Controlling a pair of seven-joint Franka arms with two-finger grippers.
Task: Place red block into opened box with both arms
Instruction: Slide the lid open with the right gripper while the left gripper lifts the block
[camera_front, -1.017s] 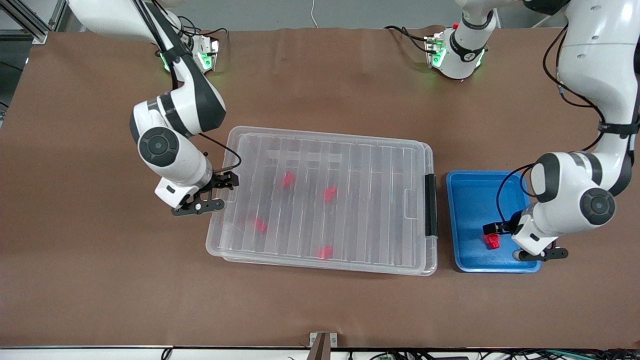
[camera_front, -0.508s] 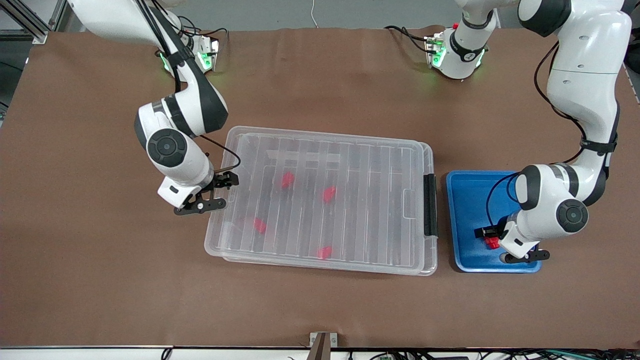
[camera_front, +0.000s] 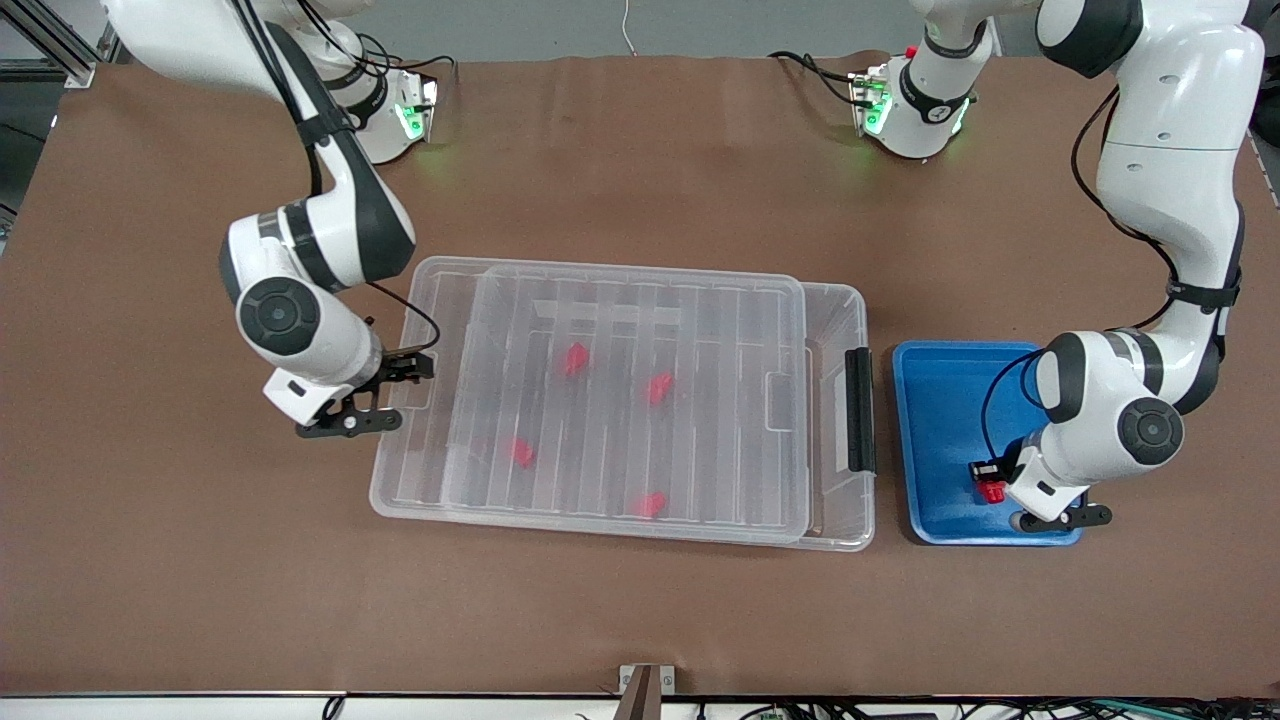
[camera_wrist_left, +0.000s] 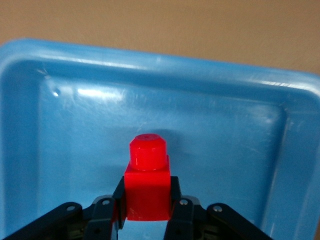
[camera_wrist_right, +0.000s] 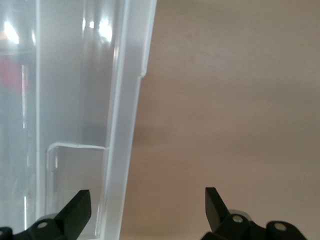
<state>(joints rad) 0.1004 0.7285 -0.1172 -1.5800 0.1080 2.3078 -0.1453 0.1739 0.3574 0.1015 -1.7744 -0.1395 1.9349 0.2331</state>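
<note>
In the blue tray (camera_front: 940, 400) at the left arm's end, my left gripper (camera_front: 997, 483) is shut on a small red block (camera_front: 991, 493). The left wrist view shows the block (camera_wrist_left: 147, 182) squeezed between both fingers of that gripper (camera_wrist_left: 147, 202), stepped end pointing away. The clear box (camera_front: 852, 310) lies mid-table, its ribbed lid (camera_front: 600, 300) shifted toward the right arm's end, leaving a strip uncovered by the black clip (camera_front: 858, 410). My right gripper (camera_front: 372, 395) stands open astride the lid's short edge (camera_wrist_right: 122, 125). Several red blocks (camera_front: 575, 358) show through the lid.
Bare brown table (camera_front: 640, 620) surrounds the box and tray. The blue tray's rim (camera_wrist_left: 150, 55) rises just past the held block. Both arm bases (camera_front: 905, 105) stand along the table edge farthest from the front camera.
The left gripper closed on the red block in the tray. The right gripper moved toward the right arm's end, and the lid slid with it, uncovering the clip end.
</note>
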